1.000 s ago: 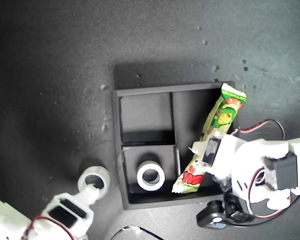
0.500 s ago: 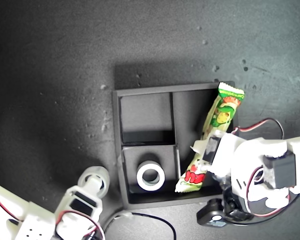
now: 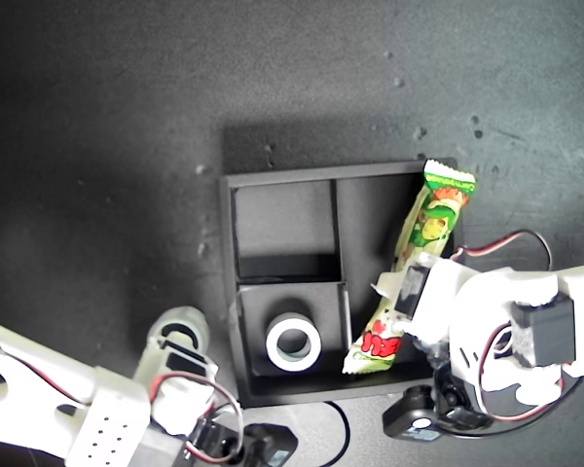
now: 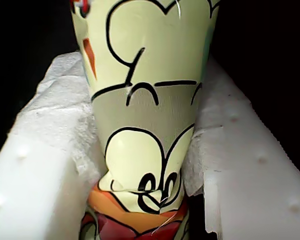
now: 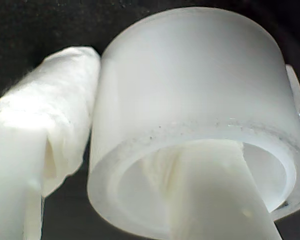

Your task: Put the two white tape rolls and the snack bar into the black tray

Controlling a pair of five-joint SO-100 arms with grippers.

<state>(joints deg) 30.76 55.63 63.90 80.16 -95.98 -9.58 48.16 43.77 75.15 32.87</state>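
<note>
- One roll already lies in a small compartment of the tray.
- First gripper is clamped on the bar, tilted over the long compartment, not yet released.
- Second gripper pinches the other roll's wall, one finger inside; roll remains outside the tray.

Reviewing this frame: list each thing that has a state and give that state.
Snack bar: gripped, tilted over the long compartment, upper end on the rim.
Tape roll in tray: flat in a small compartment.
Second tape roll: outside tray, one finger through its hole.
Black tray: other small compartment empty.
My first gripper: shut on bar.
My second gripper: around roll wall.
</note>
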